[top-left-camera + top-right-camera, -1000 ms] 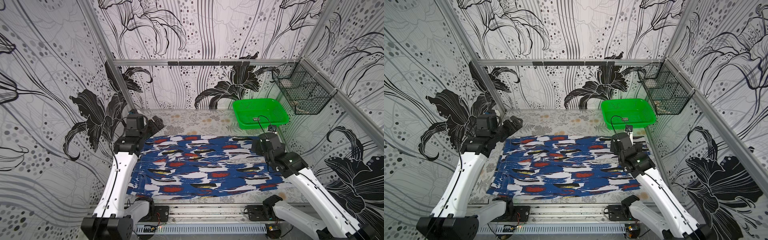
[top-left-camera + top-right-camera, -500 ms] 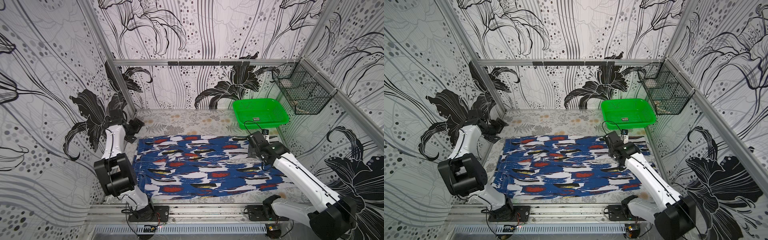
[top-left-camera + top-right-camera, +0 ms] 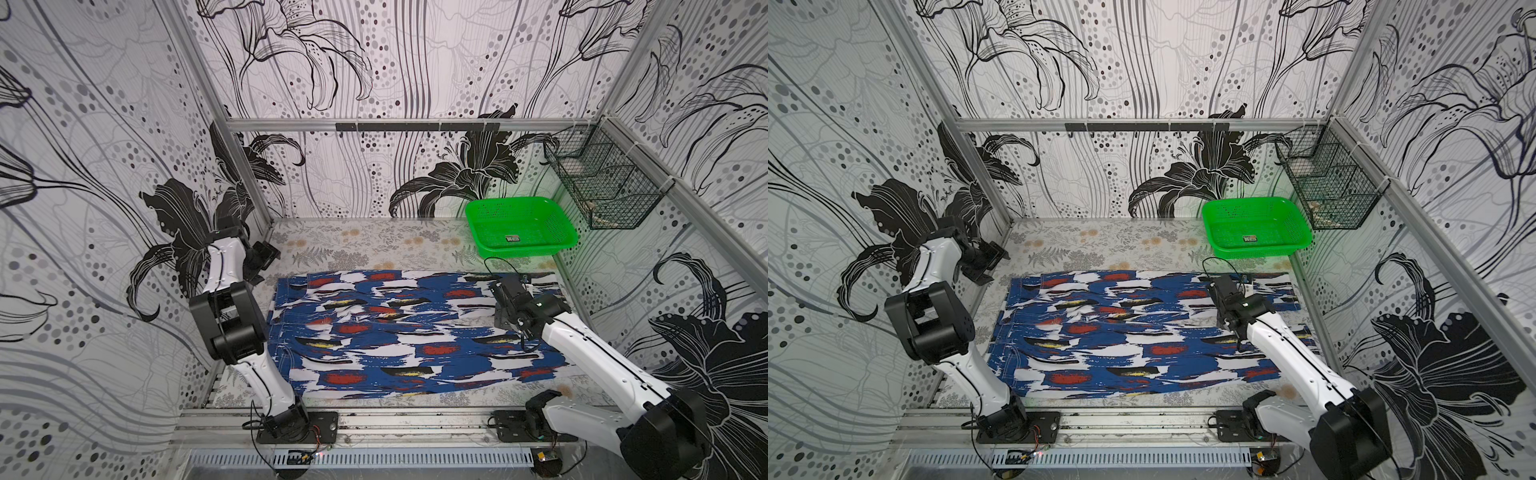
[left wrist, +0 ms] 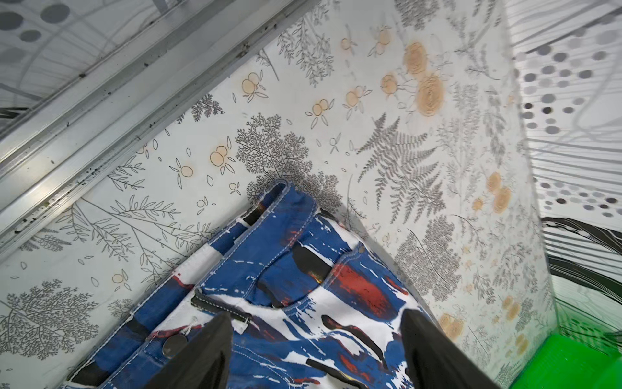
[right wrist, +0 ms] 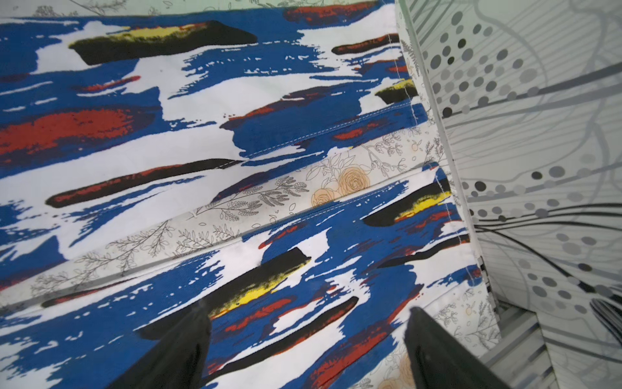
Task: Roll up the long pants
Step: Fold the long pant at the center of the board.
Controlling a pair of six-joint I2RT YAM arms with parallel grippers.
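Note:
The long pants (image 3: 399,332) lie spread flat on the table in both top views, waistband to the left and leg hems to the right. My left gripper (image 3: 261,258) hovers at the far left corner of the waistband. In the left wrist view this gripper (image 4: 314,336) is open, its black fingers (image 4: 202,357) straddling the fabric beside the metal button (image 4: 174,344). My right gripper (image 3: 502,294) is low over the near leg near the hems. In the right wrist view it (image 5: 306,340) is open over the printed cloth, holding nothing.
A green plastic basket (image 3: 519,226) stands at the back right of the table. A black wire basket (image 3: 602,187) hangs on the right wall. Patterned walls close in on three sides, and a metal rail (image 3: 374,419) with the arm bases runs along the front.
Both arms have swung down from above the pants. The left gripper went to the far left waistband corner; the right one dropped over the near leg near the hems.

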